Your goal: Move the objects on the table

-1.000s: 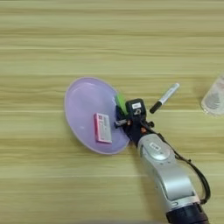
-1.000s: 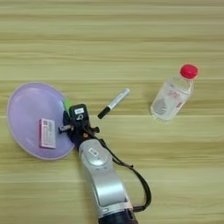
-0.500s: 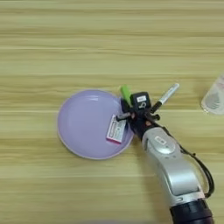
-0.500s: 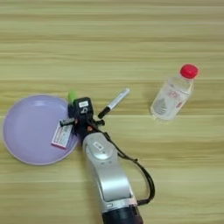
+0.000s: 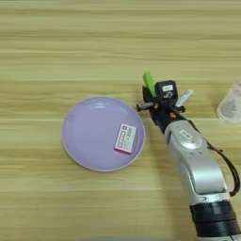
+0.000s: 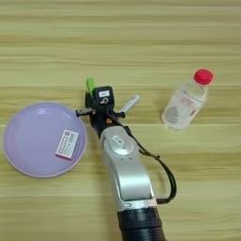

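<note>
The right arm's gripper [image 6: 96, 106] covers the lower end of the small green bar [image 6: 90, 85] and the black-capped end of the white marker [image 6: 129, 103]. Whether its fingers are apart or closed cannot be told. In the left eye view the clear plastic bottle [image 5: 230, 102] is cut off by the right edge, its red cap out of sight. The print on the small red-and-white flat box [image 5: 125, 138] is too small to read.

Silver forearm [image 6: 123, 169], black cable [image 6: 162, 172]

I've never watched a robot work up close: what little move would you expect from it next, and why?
Probably a short move to the right. The pincer sits at the green bar, just beyond the lavender plate, where the red-and-white box already lies. The marker lies close beside the wrist, but the pincer is high enough to slide over it.
</note>
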Controlling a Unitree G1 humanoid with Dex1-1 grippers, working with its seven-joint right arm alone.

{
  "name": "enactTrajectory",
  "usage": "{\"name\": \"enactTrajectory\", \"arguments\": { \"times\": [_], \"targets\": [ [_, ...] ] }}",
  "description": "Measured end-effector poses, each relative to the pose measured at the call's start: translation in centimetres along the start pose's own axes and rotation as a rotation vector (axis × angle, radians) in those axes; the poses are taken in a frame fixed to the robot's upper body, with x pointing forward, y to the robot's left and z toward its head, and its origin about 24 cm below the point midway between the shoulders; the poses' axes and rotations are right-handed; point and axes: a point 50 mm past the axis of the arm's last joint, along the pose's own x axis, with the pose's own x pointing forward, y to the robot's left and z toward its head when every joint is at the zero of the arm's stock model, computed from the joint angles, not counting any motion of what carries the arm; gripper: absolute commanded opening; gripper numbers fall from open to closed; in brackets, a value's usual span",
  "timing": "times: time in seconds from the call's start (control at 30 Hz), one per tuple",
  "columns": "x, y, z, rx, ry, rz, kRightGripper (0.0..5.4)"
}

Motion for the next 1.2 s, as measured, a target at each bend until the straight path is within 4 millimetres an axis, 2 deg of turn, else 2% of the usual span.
{"name": "enactTrajectory", "arguments": {
  "times": [0.3,0.57,0.9,1.03,1.2],
  "targets": [
    [-0.3,-2.2,-0.2,-0.014,0.008,-0.074,0.75],
    [-1.4,-4.5,-1.3,-0.013,0.038,-0.172,0.75],
    [-2.5,-6.5,-3.5,-0.012,0.124,-0.239,0.75],
    [-2.7,-6.8,-4.9,0.015,0.176,-0.247,0.75],
    [-2.9,-7.1,-5.7,0.026,0.204,-0.263,0.75]
  ]
}}
